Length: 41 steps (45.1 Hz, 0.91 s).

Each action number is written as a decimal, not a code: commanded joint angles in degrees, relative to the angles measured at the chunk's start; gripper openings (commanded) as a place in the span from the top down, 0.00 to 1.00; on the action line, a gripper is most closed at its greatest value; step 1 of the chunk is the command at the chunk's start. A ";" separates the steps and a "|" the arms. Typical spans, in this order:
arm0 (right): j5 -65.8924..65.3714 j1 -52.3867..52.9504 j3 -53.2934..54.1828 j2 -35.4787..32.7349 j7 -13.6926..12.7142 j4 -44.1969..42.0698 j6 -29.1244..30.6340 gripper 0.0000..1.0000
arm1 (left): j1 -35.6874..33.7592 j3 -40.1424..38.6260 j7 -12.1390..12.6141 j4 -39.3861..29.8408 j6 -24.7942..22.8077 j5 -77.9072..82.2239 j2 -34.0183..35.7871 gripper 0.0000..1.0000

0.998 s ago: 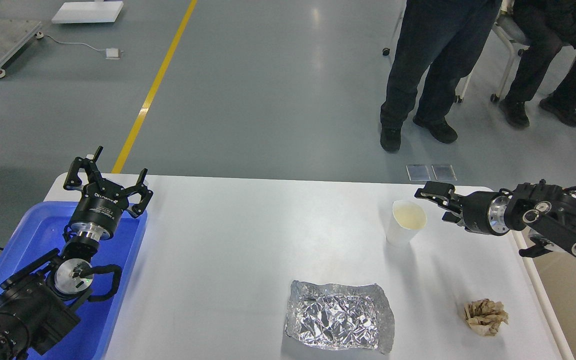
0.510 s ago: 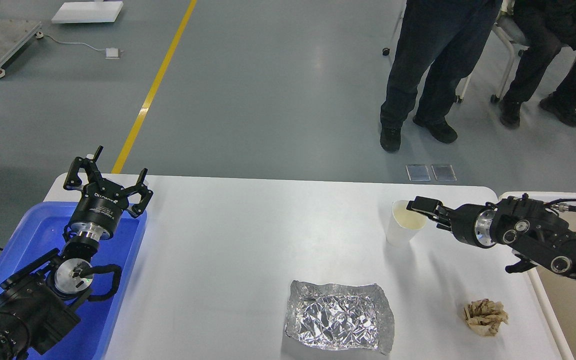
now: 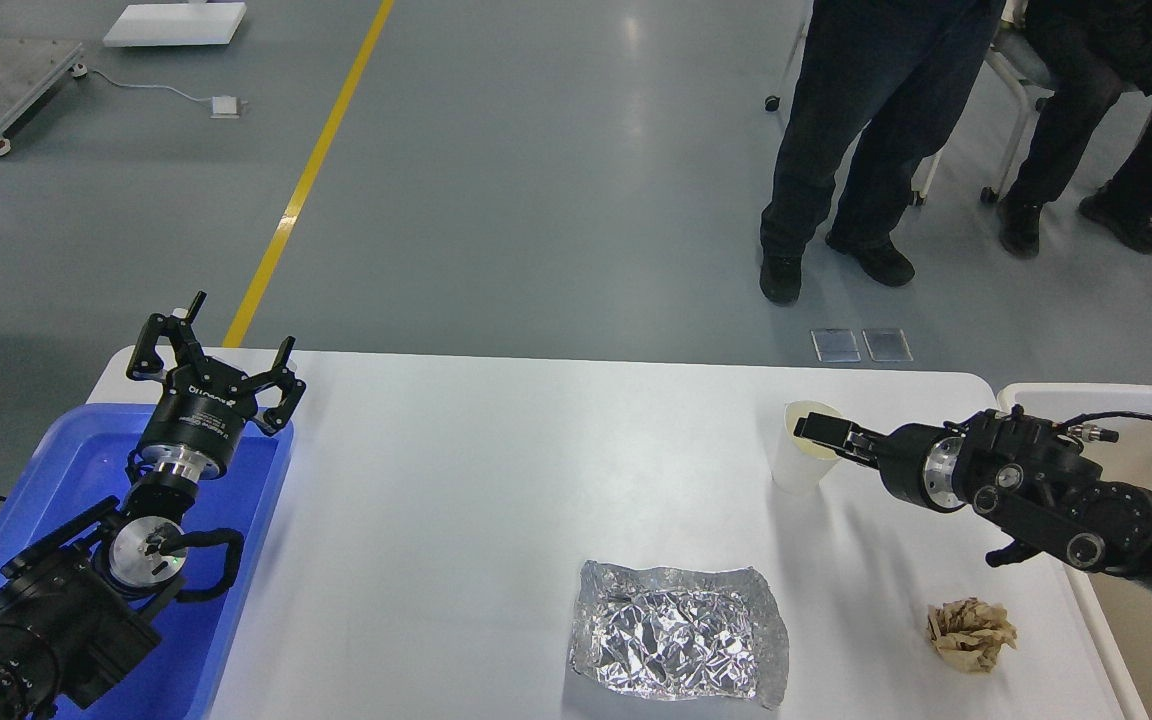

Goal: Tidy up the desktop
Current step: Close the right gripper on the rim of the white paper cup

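Head view, only view available.

Worktop (image 3: 496,480): white, rounded corners, fills the lower half of the frame. Three loose items on it, all in the right half. Paper cup (image 3: 798,462) upright near the far edge at about 2 o'clock from worktop centre. Crumpled foil sheet (image 3: 678,634) lies flat at about 5 o'clock, near edge. Brown paper wad (image 3: 970,634) at about 4 o'clock, near the right edge and well apart from the foil.

Bins: blue tray (image 3: 61,470) off the left edge, beige tub (image 3: 1151,600) off the right edge.

Right gripper (image 3: 820,428): arm reaches in slanting down from 3 o'clock, tip over the cup's rim on its right side. Fingers are seen dark and nearly end-on; cannot tell whether they are apart or together, nor whether one is inside the cup.

Left gripper (image 3: 214,352): fingers spread apart, holding nothing, pointing up over the far corner of the blue tray, well apart from every item.

Judgement: cup pickup is the step in hand. The cup lies directly at 9 o'clock from the right gripper, its long axis vertical, crossing the down-slanting approach. Right arm is far nearer; tub sits just behind it for the drop.
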 commanded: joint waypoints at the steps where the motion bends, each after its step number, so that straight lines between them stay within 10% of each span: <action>1: -2.06 -0.16 -2.16 1.31 0.26 -0.59 -1.86 0.06 | 0.00 0.00 0.00 0.00 0.00 0.00 0.00 0.00; 29: -3.99 -0.60 -3.66 2.45 0.53 -2.44 -3.44 0.22 | 0.00 0.00 0.00 0.00 0.00 0.00 0.00 0.00; 41: -3.99 -0.68 -3.74 2.45 0.44 -2.70 -3.44 0.54 | 0.00 0.00 0.00 0.00 0.00 0.00 0.00 0.00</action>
